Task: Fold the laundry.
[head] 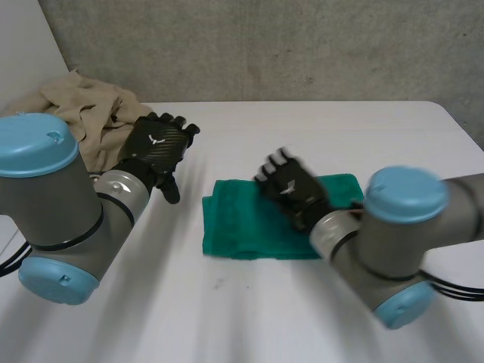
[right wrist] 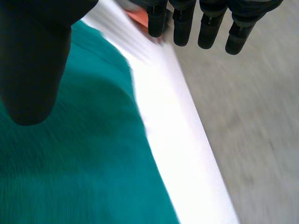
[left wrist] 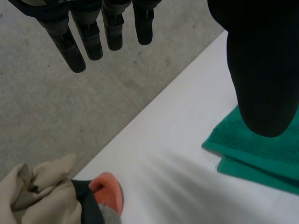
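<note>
The left arm (head: 57, 200) ends in the left hand (head: 156, 144), fingers spread, a white emblem on its back, beside beige clothes (head: 83, 106). The right hand (head: 291, 187), spread and empty, is over the folded green towel (head: 234, 227), which lies lengthwise across the middle of the table (head: 340, 128).

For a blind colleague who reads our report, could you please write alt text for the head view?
A folded green towel lies in the middle of a white table, with the robot's right hand open over it. The left hand, also open, hovers beside a heap of beige laundry at the table's far left corner.
</note>
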